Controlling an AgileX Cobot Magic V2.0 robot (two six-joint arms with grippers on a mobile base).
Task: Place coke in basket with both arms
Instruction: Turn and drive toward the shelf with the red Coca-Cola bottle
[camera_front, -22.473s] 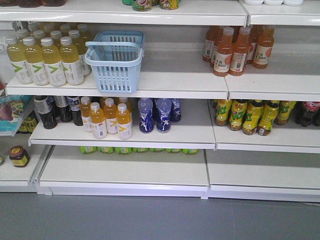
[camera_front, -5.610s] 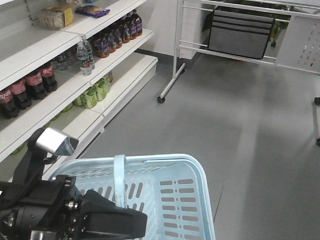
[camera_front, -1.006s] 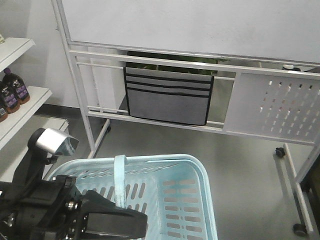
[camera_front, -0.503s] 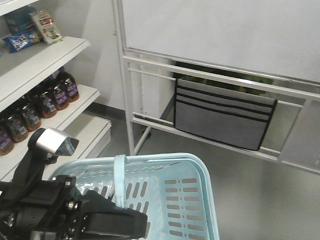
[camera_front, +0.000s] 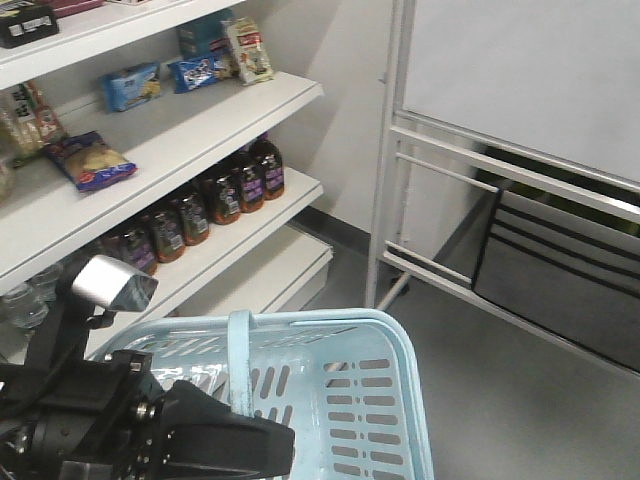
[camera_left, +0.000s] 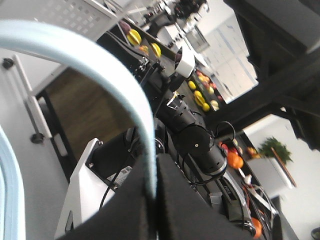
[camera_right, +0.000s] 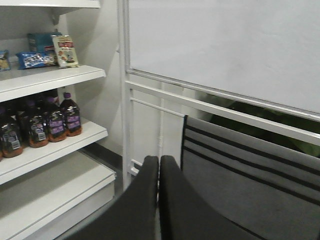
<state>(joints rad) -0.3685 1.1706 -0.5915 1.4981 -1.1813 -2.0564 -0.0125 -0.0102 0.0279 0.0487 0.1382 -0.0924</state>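
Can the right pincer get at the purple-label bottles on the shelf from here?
Probably not yet. The right pincer is shut and points at the white rack; the purple-label bottles sit off to its left, nothing blocking them.

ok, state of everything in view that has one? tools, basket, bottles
left tool: shut on the basket handle
right tool: shut, nothing in it
basket: held by its handle, visible part empty
shelf bottles: upright, capped
coke: not in view
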